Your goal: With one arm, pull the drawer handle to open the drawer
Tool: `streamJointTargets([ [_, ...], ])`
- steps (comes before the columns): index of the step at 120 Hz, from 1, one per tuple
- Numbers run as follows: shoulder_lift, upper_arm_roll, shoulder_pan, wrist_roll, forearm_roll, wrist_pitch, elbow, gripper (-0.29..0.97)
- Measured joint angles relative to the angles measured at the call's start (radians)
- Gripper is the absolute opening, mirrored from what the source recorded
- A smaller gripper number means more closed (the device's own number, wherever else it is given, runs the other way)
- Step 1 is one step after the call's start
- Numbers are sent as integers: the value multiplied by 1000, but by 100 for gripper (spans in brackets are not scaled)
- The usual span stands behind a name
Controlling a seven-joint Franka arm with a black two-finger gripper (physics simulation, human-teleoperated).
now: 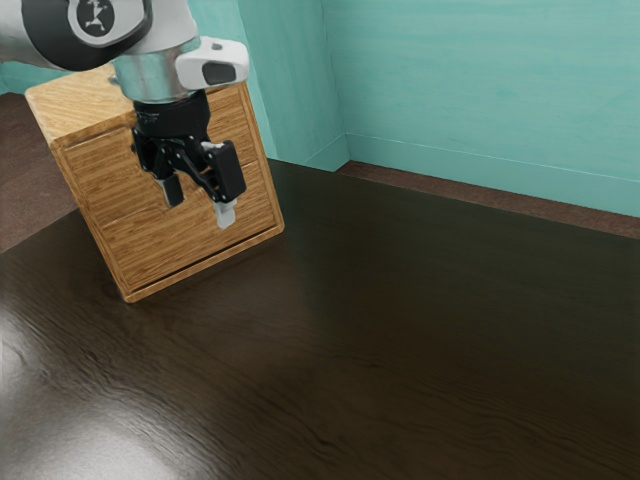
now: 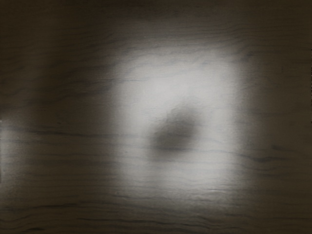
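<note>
A wooden drawer cabinet (image 1: 190, 250) stands on a dark wood-grain tabletop (image 1: 400, 350), at ten o'clock in the exterior view. Its drawer fronts look flush with the face. The black pincer (image 1: 199, 208) hangs in front of that face, fingers apart, with nothing between them. A teal wall (image 1: 480, 80) runs from twelve to three o'clock. In the wrist view, a soft shadow (image 2: 175, 131) lies on the tabletop.

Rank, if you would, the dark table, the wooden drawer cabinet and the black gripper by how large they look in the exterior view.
1. dark table, by far the largest.
2. wooden drawer cabinet.
3. black gripper, the smallest, even though it hangs in front of the cabinet, likely nearer the camera.
</note>
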Motion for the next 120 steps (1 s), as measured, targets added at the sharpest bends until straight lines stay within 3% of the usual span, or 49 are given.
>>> streamJointTargets([
  [24, 13, -6, 18, 16, 16, 117, -3, 68],
  [38, -30, 13, 24, 8, 29, 89, 0, 68],
  [50, -154, -34, 73, 48, 106, 105, -76, 68],
  [63, -200, -66, 17, 129, 176, 161, -169, 68],
  [89, -88, -48, 40, 348, 339, 288, -190, 68],
  [104, -50, -42, 47, 447, 375, 364, -189, 66],
  [120, -25, -5, 24, 523, 382, 415, -176, 57],
])
